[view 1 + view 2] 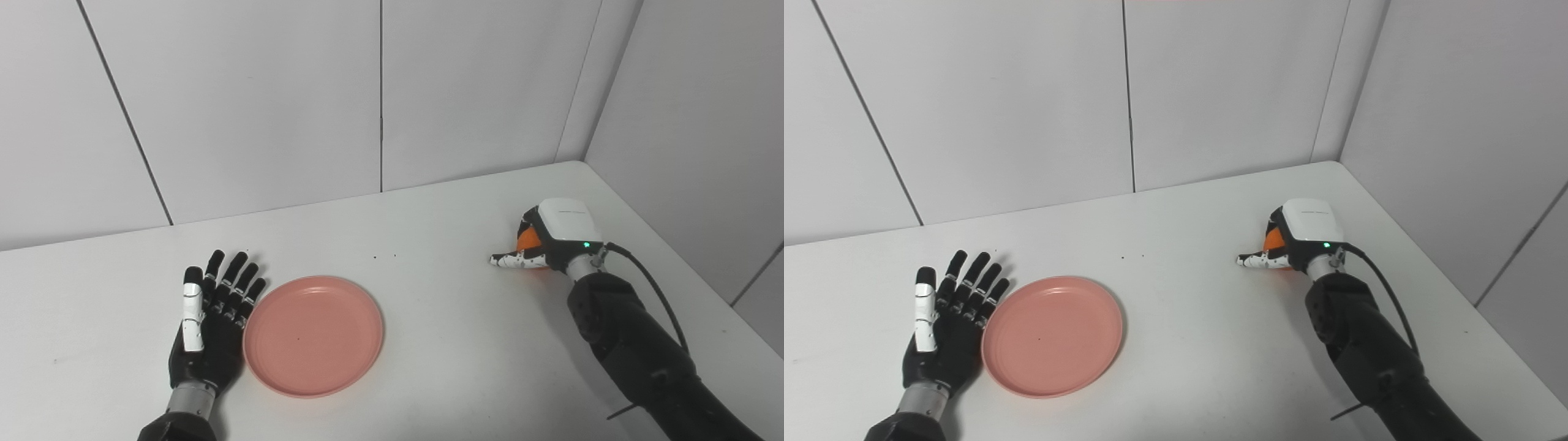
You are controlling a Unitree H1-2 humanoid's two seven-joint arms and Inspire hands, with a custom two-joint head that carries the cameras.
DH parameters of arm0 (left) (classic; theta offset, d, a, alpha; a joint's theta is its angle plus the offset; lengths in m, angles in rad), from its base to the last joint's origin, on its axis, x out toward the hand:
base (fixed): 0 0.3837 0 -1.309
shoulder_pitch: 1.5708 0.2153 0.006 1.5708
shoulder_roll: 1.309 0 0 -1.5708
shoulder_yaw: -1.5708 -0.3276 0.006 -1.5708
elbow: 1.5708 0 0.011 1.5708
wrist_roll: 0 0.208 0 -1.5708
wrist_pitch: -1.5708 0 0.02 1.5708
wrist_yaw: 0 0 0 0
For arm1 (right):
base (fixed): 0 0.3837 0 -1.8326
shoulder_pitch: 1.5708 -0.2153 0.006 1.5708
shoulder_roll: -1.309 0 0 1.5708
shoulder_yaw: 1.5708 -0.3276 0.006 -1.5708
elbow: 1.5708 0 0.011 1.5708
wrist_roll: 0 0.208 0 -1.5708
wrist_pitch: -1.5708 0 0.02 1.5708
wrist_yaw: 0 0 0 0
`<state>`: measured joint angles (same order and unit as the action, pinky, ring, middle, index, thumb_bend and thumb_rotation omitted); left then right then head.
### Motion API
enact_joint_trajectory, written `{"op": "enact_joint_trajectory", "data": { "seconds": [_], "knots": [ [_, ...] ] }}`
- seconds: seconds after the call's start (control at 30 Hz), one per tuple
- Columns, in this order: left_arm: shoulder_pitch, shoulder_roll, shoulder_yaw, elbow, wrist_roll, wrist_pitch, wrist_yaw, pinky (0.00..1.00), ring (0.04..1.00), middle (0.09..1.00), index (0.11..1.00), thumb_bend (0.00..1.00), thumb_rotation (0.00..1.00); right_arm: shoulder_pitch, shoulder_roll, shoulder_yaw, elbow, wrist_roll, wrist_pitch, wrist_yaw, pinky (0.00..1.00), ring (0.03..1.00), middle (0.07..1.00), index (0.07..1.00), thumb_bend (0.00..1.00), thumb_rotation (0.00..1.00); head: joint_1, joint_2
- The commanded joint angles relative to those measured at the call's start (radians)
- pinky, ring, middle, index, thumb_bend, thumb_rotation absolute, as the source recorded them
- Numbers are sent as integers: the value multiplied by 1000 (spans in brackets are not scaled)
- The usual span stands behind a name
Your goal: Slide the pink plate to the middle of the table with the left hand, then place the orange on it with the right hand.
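The pink plate point(313, 335) lies flat on the white table point(429, 343), left of centre. My left hand point(211, 318) rests open against the plate's left rim, palm up, fingers stretched away from me. At the right, my right hand point(554, 236) is wrapped over the orange point(527, 240), of which only a small patch shows under the white hand back. Its thumb point(514, 261) points left along the table. The orange seems to rest on the table; the fingers behind it are hidden.
White wall panels point(380, 92) close off the table's far edge and right side, meeting in a corner behind the right hand. A black cable point(658, 294) runs along my right forearm. Bare tabletop lies between plate and orange.
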<state>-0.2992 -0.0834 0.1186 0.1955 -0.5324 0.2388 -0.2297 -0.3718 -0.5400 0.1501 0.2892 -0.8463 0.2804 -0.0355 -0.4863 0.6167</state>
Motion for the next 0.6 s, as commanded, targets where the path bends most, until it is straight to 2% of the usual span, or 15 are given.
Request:
{"op": "enact_joint_trajectory", "data": {
  "seconds": [0.0,0.1,0.27,0.3,0.37,0.57],
  "knots": [
    [19,4,-2,17,11,55,27,927,930,914,1000,749,686,19,-12,16,12,24,-1,46,166,223,283,329,501,474,1,-1],
    [18,1,-2,18,14,57,31,915,923,904,1000,751,686,16,-18,22,8,36,0,49,154,211,272,319,508,505,1,0],
    [17,-2,-2,20,15,54,30,925,925,904,1000,750,687,15,-29,21,5,72,-49,18,117,170,233,273,506,541,3,2],
    [16,-2,-2,20,16,54,31,926,925,903,1000,751,686,11,-33,22,-6,76,-47,24,116,170,232,273,504,541,5,3],
    [15,-1,-3,21,19,52,32,923,922,896,1000,758,683,4,-39,22,-38,80,-35,44,156,218,284,349,502,553,8,4],
    [11,-5,0,23,11,51,28,923,920,890,1000,752,686,-26,-47,19,-150,78,-11,92,132,187,251,300,494,555,12,6]
  ]
}}
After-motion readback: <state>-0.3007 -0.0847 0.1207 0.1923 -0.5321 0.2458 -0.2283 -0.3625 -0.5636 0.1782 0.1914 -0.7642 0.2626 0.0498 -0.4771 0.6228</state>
